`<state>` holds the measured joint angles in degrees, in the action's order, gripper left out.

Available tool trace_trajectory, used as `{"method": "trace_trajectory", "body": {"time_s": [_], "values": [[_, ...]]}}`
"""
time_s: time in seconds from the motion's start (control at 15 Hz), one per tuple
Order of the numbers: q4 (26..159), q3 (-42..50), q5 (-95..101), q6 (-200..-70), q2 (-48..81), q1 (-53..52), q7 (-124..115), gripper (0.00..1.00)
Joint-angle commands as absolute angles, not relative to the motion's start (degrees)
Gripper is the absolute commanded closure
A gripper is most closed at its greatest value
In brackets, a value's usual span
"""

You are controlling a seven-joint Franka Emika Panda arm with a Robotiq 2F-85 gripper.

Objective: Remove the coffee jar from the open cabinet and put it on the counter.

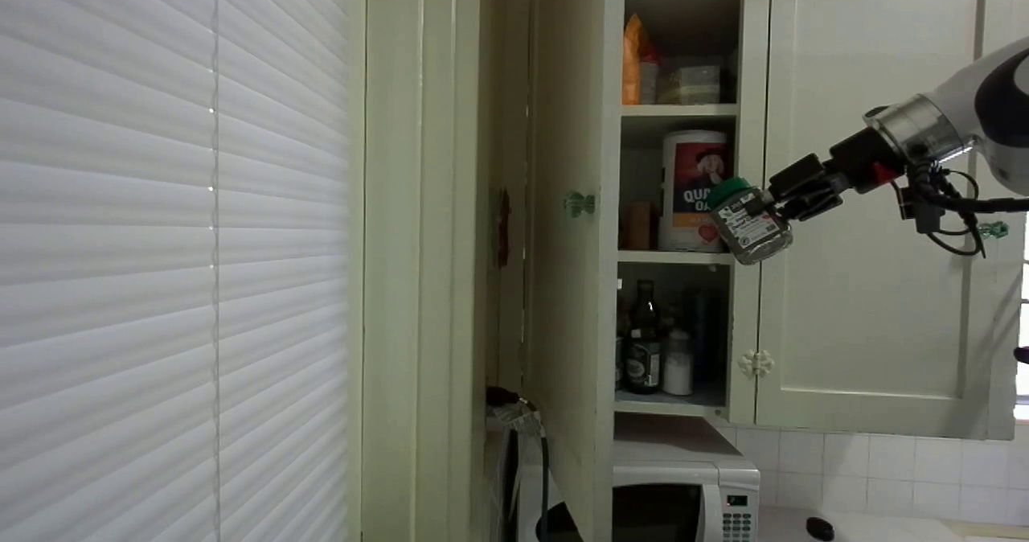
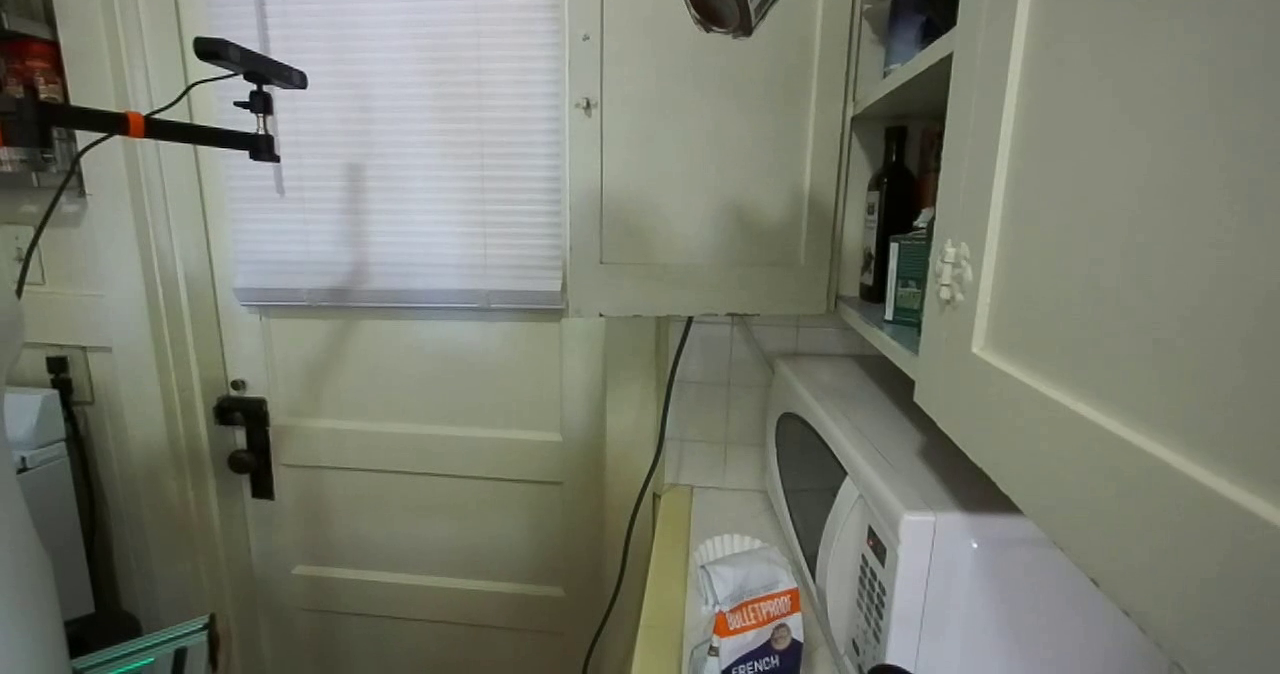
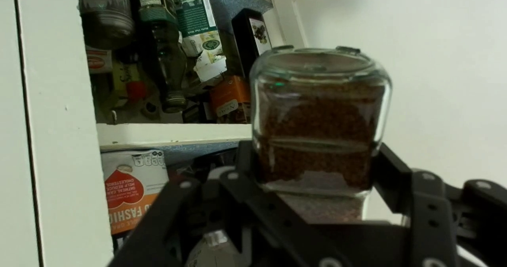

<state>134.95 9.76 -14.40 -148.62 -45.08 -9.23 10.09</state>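
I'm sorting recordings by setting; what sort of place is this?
Probably a home kitchen: a boxy white microwave sits below a narrow cream-white open cabinet holding a red-and-white cylindrical oats canister.

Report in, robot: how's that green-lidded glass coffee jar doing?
Black fingers shut on jar. Jar tilted, outside the open cream-white cabinet. Possible obstacle: boxy white microwave below.

A Quaker Oats canister stands a level above a dark glass bottle, while a Bulletproof bag stands before the white microwave and a white blind hangs on a door with a black handle.
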Motion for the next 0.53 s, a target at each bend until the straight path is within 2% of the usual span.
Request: {"method": "trace_trajectory", "body": {"time_s": [0.0, 0.13, 0.2, 0.47], "values": [[134.82, 9.75, -14.32, -148.53, -44.92, -9.27, 9.99, 0.27], [134.82, 9.75, -14.32, -148.53, -44.9, -9.27, 10.0, 0.27], [134.82, 9.74, -14.32, -148.53, -44.88, -9.28, 10.0, 0.52], [139.19, 9.69, -16.32, -149.69, -43.15, -11.4, 9.88, 0.52]]}}
